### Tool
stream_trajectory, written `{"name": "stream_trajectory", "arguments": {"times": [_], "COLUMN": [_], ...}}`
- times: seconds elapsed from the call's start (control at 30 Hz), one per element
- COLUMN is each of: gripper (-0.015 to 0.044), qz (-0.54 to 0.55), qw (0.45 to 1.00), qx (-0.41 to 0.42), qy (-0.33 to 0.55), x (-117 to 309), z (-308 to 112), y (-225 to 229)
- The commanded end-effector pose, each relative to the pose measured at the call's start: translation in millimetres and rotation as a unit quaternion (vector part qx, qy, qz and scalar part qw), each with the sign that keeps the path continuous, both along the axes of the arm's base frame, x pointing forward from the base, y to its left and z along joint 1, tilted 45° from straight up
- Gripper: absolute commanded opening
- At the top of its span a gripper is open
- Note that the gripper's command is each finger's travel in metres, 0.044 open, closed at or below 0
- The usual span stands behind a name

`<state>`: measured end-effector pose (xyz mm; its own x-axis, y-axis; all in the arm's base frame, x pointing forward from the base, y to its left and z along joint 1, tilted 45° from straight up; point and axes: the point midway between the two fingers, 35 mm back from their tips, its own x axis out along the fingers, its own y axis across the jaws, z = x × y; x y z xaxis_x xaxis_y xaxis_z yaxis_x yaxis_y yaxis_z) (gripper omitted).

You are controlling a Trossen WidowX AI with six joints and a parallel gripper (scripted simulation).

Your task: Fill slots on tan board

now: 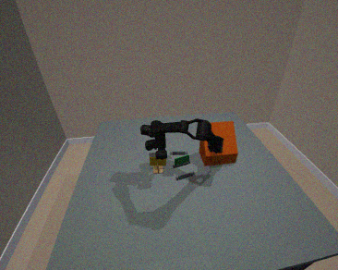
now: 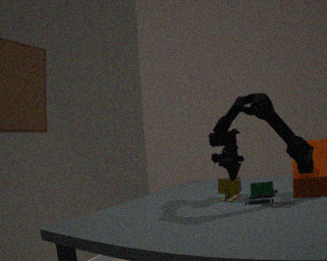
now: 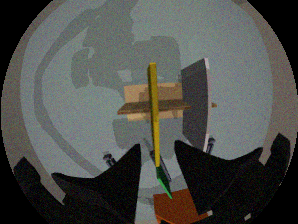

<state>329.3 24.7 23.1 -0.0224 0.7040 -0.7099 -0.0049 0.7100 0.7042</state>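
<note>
The tan board [image 3: 132, 108] stands on its light base [image 3: 172, 91] [image 1: 158, 171]. A yellow board [image 3: 155, 125] [image 1: 161, 163] [image 2: 222, 185] stands upright and crosswise over its middle; how deep it sits is hard to tell. A grey board [image 3: 194, 102] stands crosswise near the tan board's right end in the wrist view. A green board [image 1: 182, 161] [image 2: 262, 189] [image 3: 163, 183] stands upright in its holder. My gripper [image 3: 157, 145] [image 1: 161, 158] [image 2: 232, 180] is partly open, just above the yellow board, with a gap on each side of it and touching nothing visible.
Two more dark holders, one farther back [image 1: 178, 153] and one nearer the front [image 1: 185, 176], stand either side of the green board's holder. A large orange block [image 1: 221, 159] [image 2: 318, 187] [image 3: 172, 200] stands under the arm's base.
</note>
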Motion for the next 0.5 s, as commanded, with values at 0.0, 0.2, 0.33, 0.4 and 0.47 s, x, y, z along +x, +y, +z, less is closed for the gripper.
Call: {"name": "stream_trajectory", "arguments": {"times": [0.0,0.2,0.33,0.4,0.47], "gripper": [0.0162,0.0162,0.0162,0.0162,0.0162], "qz": [-0.003,-0.003,-0.003,-0.003,-0.003], "qw": [1.0,1.0,1.0,1.0,1.0], "qx": [-0.002,-0.002,-0.002,-0.002,-0.002], "qy": [-0.007,-0.008,-0.008,-0.008,-0.008], "x": [0.7,4.0,4.0,4.0,4.2], "z": [25.9,24.7,24.7,24.7,25.1], "y": [-25.3,-26.6,-26.6,-26.6,-26.2]}}
